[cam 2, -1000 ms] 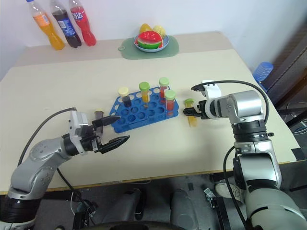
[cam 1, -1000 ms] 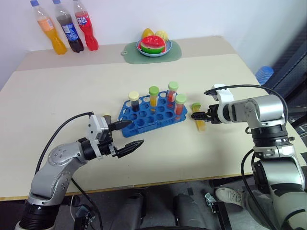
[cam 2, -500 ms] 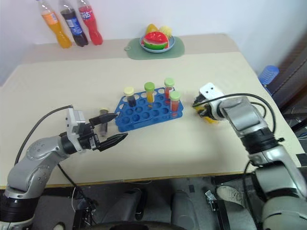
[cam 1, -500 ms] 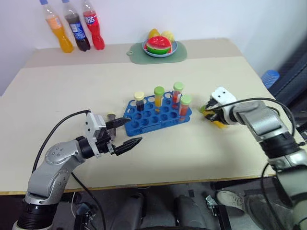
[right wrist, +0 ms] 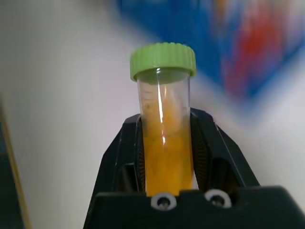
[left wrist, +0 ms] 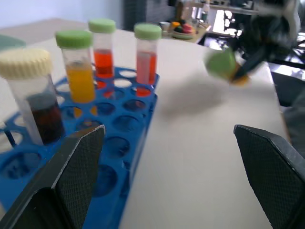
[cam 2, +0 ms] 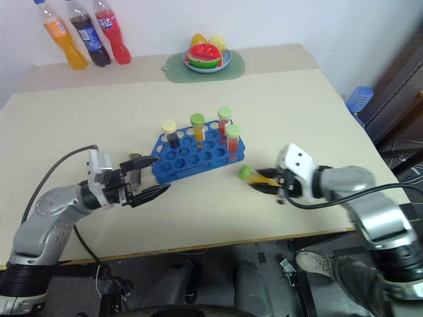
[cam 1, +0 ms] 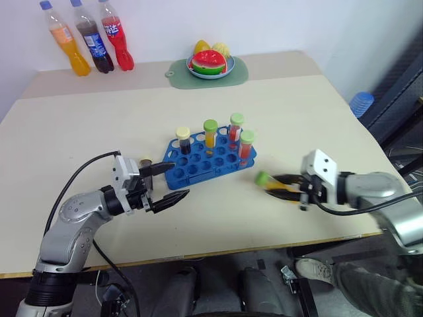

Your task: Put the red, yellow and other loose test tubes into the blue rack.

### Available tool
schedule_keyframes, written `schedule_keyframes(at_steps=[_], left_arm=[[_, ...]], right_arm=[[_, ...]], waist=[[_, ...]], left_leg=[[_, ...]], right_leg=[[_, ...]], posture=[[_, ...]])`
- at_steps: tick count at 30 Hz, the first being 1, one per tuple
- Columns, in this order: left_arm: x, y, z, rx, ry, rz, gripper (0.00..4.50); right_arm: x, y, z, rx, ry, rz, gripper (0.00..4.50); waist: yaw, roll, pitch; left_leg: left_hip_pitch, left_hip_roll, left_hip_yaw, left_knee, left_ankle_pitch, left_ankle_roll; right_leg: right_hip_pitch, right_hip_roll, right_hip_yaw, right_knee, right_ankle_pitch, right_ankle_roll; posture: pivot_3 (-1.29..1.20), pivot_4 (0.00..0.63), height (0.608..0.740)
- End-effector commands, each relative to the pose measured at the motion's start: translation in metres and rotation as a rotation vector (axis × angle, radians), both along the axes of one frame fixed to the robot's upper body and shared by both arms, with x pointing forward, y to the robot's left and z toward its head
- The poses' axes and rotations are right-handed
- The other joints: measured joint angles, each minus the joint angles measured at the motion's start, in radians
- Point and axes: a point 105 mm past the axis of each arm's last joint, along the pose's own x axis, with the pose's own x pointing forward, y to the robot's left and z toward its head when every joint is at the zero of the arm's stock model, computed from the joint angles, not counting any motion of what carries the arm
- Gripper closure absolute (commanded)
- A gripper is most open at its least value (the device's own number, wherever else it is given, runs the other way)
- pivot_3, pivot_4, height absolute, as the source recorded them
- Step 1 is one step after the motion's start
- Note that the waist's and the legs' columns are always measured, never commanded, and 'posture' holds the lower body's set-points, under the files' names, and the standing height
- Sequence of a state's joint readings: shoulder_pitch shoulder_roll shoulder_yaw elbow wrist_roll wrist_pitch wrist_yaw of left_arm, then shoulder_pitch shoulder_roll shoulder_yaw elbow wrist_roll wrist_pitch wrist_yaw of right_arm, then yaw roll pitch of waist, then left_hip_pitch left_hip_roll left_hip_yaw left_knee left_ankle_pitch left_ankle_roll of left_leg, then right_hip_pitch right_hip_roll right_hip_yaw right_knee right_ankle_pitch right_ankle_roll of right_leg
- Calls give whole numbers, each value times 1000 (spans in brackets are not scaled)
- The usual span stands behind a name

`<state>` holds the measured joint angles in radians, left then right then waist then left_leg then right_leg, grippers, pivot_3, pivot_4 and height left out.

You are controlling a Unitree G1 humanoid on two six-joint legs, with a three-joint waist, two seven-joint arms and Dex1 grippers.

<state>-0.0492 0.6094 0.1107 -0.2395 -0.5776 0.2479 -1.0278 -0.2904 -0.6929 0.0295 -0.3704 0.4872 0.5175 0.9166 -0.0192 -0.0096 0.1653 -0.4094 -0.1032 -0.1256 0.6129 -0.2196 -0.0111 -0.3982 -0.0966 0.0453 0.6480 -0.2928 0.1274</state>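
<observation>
While the clear plastic test tube of yellow liquid with a green screw cap (right wrist: 163, 119) sits pinched in the right hand (cam 1: 285, 188), lifted off the beige bench (cam 1: 277, 112) just right of the blue plastic rack (cam 1: 198, 165), the tube should be turned cap-up and lowered squarely into an empty hole, clear of the four tubes already standing. A dark loose tube (cam 1: 145, 162) lies by the rack's left end, near the spread left hand (cam 1: 170, 181). A second ago the yellow tube lay on the bench between parted fingers.
</observation>
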Motion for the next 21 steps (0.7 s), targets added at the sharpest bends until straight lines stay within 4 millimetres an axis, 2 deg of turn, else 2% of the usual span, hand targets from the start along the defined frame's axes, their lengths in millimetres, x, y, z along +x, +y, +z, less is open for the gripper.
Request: schedule_keyframes(at_steps=[1, 3, 5, 9, 14, 21], left_arm=[[-5, 17, 3, 16, -35, 13, 0], [-4, 22, 2, 23, -37, 33, 0], [-4, 25, 4, 14, -39, 53, 0], [-4, 22, 7, 9, -52, 63, 0], [-5, 21, 11, -2, -63, 83, 0], [-7, 20, 15, -12, -75, 123, 0]], right_arm=[[9, 31, 28, 206, -108, -8, 3660], [19, 53, 35, 343, -143, -21, 3660], [29, 66, 41, 448, -176, -57, 3660], [42, 84, 30, 475, -220, -84, 3660], [61, 92, 22, 504, -241, -126, 3660], [82, 90, 0, 487, -248, -187, 3660]], waist=[[7, 0, 0], [14, -1, 0], [15, -1, 0], [15, -1, 0], [2, -1, 0], [1, 0, 0]], left_leg=[[0, -1, 0, 0, 0, 0], [0, -3, -1, 1, 0, 0], [0, -3, -3, 1, 0, -1], [0, -5, -4, 1, 1, -1], [0, -4, -4, -1, 2, -3], [0, -4, -3, -2, 2, -4]], right_leg=[[0, 0, 0, 0, 0, 0], [0, -1, -1, 0, 0, 0], [-2, -1, -1, -1, 0, 0], [-4, -1, -2, 0, 0, 0], [-6, 0, -2, 3, 0, 0], [-7, 0, -1, 3, 0, 0]], posture=[[0, 150, 740], [0, 150, 740], [0, 150, 740], [0, 150, 740], [0, 150, 740], [0, 150, 740]])
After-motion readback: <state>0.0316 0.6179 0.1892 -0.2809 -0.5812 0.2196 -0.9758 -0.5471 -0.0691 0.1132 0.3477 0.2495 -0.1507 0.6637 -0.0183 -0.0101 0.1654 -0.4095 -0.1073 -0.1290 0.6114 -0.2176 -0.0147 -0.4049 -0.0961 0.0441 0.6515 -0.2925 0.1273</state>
